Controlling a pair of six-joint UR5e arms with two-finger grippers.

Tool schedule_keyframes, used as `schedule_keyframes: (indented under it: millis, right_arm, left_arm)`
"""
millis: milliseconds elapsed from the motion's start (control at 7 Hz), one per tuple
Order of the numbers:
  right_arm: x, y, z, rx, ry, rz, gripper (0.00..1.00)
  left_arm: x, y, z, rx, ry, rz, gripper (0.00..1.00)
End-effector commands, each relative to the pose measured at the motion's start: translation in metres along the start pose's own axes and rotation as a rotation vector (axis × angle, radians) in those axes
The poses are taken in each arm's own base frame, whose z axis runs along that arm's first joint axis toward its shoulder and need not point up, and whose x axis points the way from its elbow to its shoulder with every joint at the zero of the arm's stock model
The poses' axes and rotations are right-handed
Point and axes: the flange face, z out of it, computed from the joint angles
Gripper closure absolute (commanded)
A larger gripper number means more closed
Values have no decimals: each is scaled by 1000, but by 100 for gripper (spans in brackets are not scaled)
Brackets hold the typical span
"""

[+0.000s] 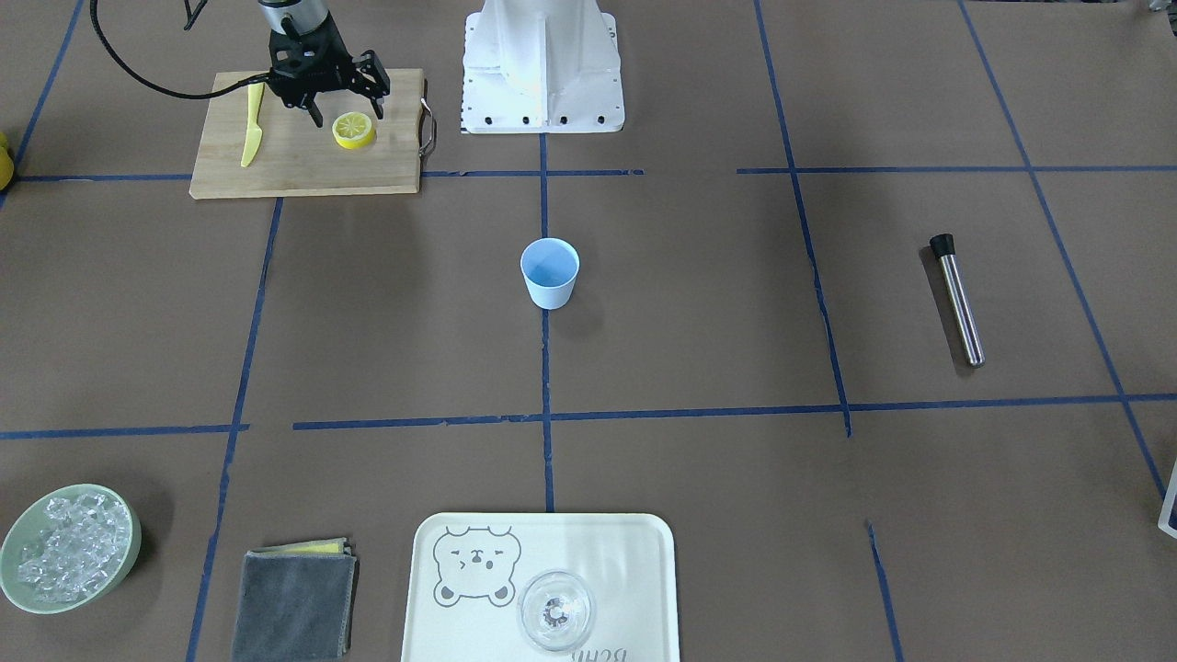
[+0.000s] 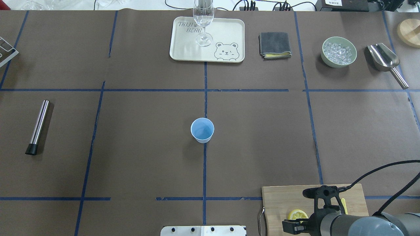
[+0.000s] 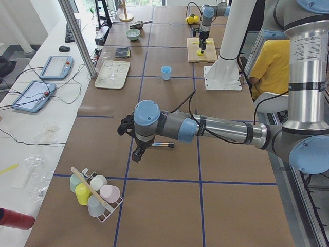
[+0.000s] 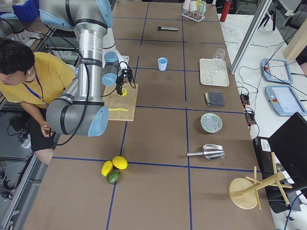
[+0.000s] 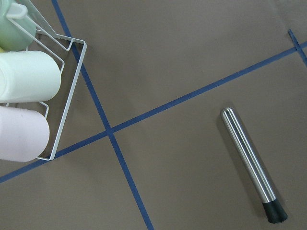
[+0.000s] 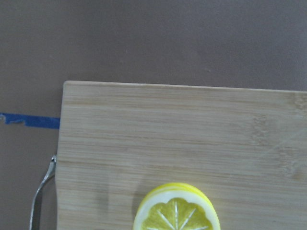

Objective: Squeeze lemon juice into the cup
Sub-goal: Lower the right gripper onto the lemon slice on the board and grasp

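Observation:
The lemon slice point(image 1: 354, 130) lies flat on a wooden cutting board point(image 1: 303, 161), near its handle end. It also shows in the overhead view point(image 2: 298, 214) and at the bottom of the right wrist view point(image 6: 176, 214). My right gripper point(image 1: 348, 115) hovers just above the slice, open, with one finger on each side. The light-blue cup point(image 1: 550, 273) stands upright and empty at the table's centre point(image 2: 202, 130), far from the board. My left gripper point(image 3: 134, 144) shows only in the exterior left view, over a steel muddler; I cannot tell whether it is open or shut.
A yellow plastic knife point(image 1: 252, 124) lies on the board. A steel muddler point(image 1: 956, 299) lies on my left side. A tray point(image 1: 634, 570) with a clear glass point(image 1: 556, 610), a grey cloth point(image 1: 294, 602), an ice bowl point(image 1: 69, 547) and a scoop point(image 2: 385, 60) are along the far edge.

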Motion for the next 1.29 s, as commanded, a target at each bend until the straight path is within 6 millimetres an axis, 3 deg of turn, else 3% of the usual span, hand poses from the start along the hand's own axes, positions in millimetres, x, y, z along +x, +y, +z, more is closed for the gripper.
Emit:
schedule_keyframes:
  millis: [0,429,1143]
  right_arm:
    - [-6,0,8,0,-2,1,0]
    - [-1,-3,11,4,11,6,4]
    - [4,-4,13,7,24,7,23]
  left_arm:
    - [0,0,0,1,0,1,0]
    - [-1,0,1,-1,2,-1,0]
    - [-2,1,2,-3,2,-2,0]
